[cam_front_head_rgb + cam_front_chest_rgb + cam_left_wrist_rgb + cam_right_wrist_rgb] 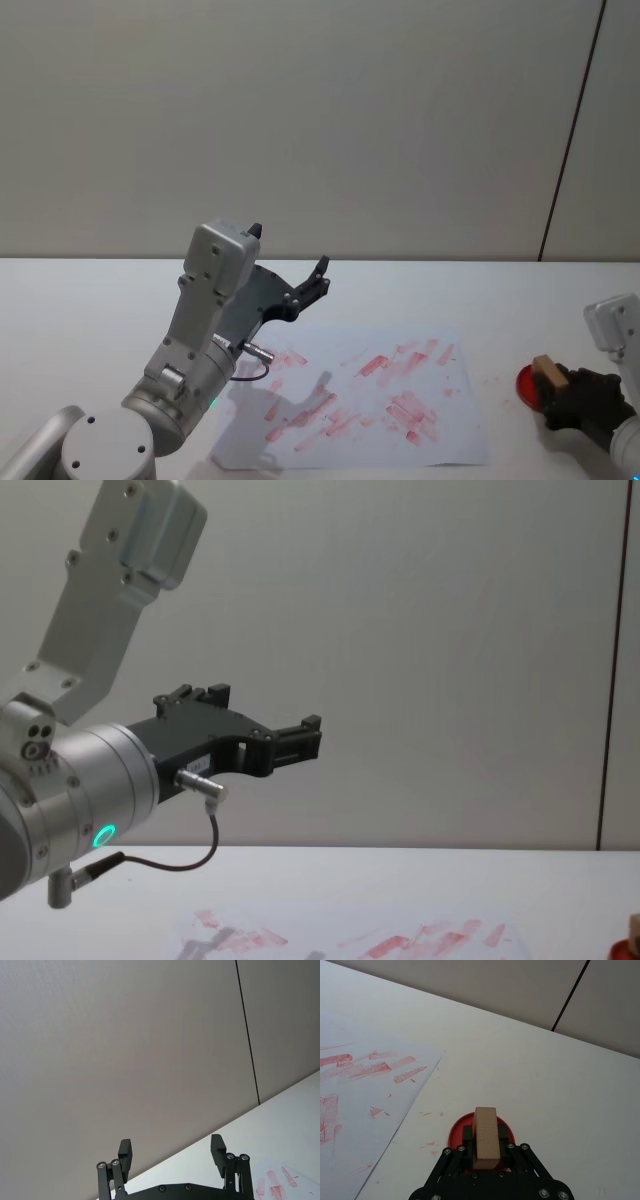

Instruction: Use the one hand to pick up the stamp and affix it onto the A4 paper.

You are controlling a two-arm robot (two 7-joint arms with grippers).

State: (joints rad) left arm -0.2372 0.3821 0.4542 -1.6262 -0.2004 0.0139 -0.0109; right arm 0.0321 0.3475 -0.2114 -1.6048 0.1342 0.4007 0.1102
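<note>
At desk (500, 300) right edge, right hand (572, 393) has its fingers clamped on the stamp (485, 1137), held over the red ink pad (456, 1134), just beside the A4 paper (360, 400). Left gripper (171, 1146) parked high above the paper's left side, fingers apart.

Head camera's looking down on the table (480, 300); chest camera's peering low across it; both are catching the A4 paper (350, 400) low in frame.

Grey wall (300, 120) (one dark seam (572, 130)) — white table (500, 290).
</note>
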